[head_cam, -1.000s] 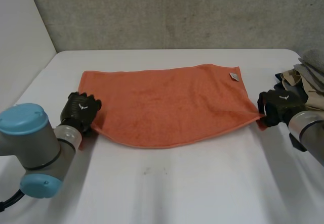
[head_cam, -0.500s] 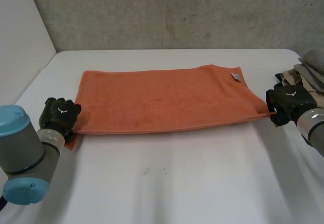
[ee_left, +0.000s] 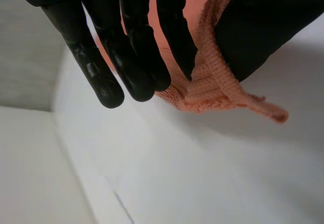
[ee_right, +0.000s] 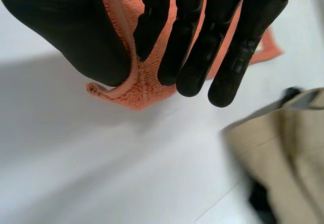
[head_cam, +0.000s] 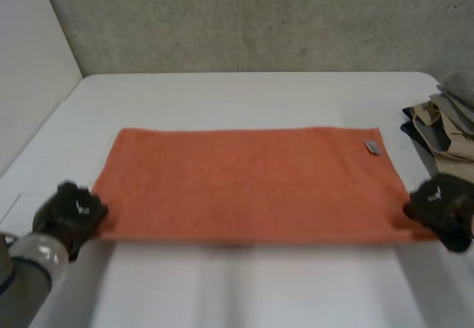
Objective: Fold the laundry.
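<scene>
An orange towel (head_cam: 244, 183) lies stretched out flat across the table, with a small grey tag (head_cam: 371, 147) near its far right corner. My left hand (head_cam: 70, 209) holds the towel's near left corner, and my right hand (head_cam: 441, 203) holds its near right corner. In the left wrist view, the towel corner (ee_left: 207, 85) is pinched between the straight fingers (ee_left: 126, 47) and the thumb. The right wrist view shows the same kind of grip, the towel corner (ee_right: 136, 87) caught between thumb and fingers (ee_right: 202, 47).
A pile of beige, grey and dark clothes (head_cam: 448, 121) sits at the table's right edge, just beyond my right hand; the beige garment (ee_right: 283, 153) lies next to that hand. Bare white table (head_cam: 244, 91) stretches behind the towel to a grey wall.
Both hands have pulled the towel toward the table's front edge, first moving apart. The sagging near edge is now straight and the towel lies as a flat rectangle.
</scene>
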`<act>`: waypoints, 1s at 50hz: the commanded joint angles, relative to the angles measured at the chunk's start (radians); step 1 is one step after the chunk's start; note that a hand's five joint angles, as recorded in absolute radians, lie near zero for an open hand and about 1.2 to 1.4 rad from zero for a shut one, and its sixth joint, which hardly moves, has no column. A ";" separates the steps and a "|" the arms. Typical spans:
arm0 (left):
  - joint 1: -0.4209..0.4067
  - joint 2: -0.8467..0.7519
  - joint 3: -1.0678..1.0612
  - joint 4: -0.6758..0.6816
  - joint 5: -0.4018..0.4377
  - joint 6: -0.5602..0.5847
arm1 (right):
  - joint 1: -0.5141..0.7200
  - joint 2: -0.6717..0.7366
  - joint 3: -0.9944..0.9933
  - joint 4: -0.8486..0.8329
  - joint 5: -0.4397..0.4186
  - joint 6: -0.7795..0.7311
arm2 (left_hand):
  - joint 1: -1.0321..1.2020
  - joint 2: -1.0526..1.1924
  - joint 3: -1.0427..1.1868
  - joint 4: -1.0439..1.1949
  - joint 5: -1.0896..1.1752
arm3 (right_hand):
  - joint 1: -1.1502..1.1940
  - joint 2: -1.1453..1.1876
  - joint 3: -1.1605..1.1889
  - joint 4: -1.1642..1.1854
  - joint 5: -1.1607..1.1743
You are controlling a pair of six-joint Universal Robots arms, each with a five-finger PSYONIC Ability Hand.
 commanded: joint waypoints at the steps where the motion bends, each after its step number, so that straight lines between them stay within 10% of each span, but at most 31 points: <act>1: 0.027 0.004 -0.001 -0.145 0.063 0.094 | -0.035 -0.025 0.017 0.046 0.001 -0.059 | 0.242 0.202 0.206 0.198 0.245 | 0.404 0.217 0.211 0.208 0.231; 16: 0.007 -0.415 0.538 0.182 0.063 0.102 | 0.223 0.304 -0.423 -0.301 0.219 0.053 | 0.242 0.202 0.206 0.198 0.245 | 0.404 0.217 0.211 0.208 0.231; 28: -0.004 -0.413 1.004 0.589 0.080 -0.001 | 0.243 0.299 -0.784 -0.888 0.205 0.208 | 0.242 0.202 0.206 0.198 0.245 | 0.404 0.217 0.211 0.208 0.231; 36: 0.007 -0.349 0.939 0.592 0.103 -0.202 | 0.254 0.298 -0.726 -0.959 0.166 0.240 | 0.242 0.202 0.206 0.198 0.245 | 0.404 0.217 0.211 0.208 0.231; 50: 0.024 -0.474 0.563 0.587 0.129 -0.202 | 0.263 0.374 -0.425 -0.936 0.165 0.245 | 0.242 0.202 0.206 0.198 0.245 | 0.404 0.217 0.211 0.208 0.231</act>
